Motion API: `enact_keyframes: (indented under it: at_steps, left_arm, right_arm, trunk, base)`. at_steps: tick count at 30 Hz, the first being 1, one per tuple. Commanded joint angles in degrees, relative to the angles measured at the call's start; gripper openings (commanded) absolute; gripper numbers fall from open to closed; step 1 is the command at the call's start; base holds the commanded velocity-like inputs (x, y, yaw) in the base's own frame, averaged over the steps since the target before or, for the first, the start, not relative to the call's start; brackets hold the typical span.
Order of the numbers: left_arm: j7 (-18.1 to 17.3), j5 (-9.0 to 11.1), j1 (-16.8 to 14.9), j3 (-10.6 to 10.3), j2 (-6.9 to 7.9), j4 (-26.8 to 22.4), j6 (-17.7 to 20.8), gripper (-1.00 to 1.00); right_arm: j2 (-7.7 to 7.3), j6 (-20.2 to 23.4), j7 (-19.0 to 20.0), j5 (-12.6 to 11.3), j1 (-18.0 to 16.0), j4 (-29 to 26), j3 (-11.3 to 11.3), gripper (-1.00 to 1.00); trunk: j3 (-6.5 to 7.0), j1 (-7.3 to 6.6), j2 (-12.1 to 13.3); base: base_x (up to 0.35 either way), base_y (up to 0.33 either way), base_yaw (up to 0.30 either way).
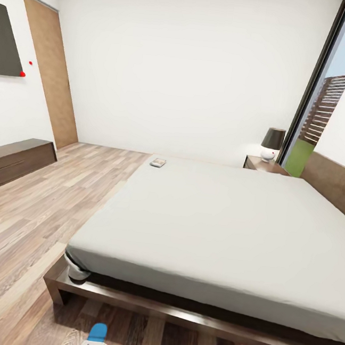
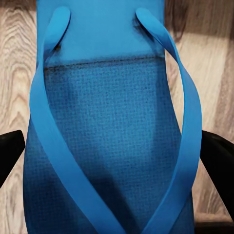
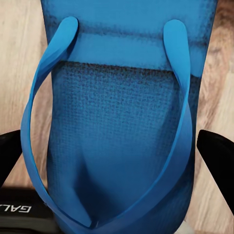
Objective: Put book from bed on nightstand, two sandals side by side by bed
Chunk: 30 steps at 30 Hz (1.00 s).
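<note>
You have one blue sandal in each gripper. In the left wrist view the left sandal lies between the two dark fingers of the left gripper, which stand on either side of the sole. The jaws are spread wide, and I judge they are gripping the sole, though the contact edges are hard to read. The right wrist view is the same: the right sandal sits between the fingers of the right gripper, also held by them.

In the head view both sandals are held above the wood floor, just in front of the bed frame, and they are apart from each other with bare planks between them.

For this step, I think you should keep hold of each sandal as you carry it to the bedside, and grip the sole edges, not the thin straps, because the straps will probably bend and slip. Keep the grippers closed and keep the sole flat. Then bring the two together so they point the same way, near the frame but not under it.

Further away, the book is lying on the white mattress at its far left corner. Beyond it, the nightstand stands beside the headboard with a lamp on top. Leave room beside the lamp for the book.
</note>
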Motion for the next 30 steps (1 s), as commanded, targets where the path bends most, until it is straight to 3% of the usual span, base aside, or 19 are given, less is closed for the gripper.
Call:
enact_keyframes:
  at_steps: [1,30]
  left_arm:
    - [0.3,0.3,0.0,-0.4,0.0,-0.1,0.3,-1.0]
    - [0.2,0.3,0.0,-0.4,0.02,-0.2,-0.3,-1.0]
  right_arm:
    - [-0.04,0.3,-0.2,-0.5,0.0,-0.1,0.5,-1.0]
    - [-0.07,0.2,-0.2,-0.4,0.0,-0.2,0.5,-1.0]
  trunk:
    - [-0.24,0.22,-0.4]
    - [-5.44,6.59,-12.1]
  base:
    - [0.0,0.0,0.0]
    - [0.0,0.0,0.0]
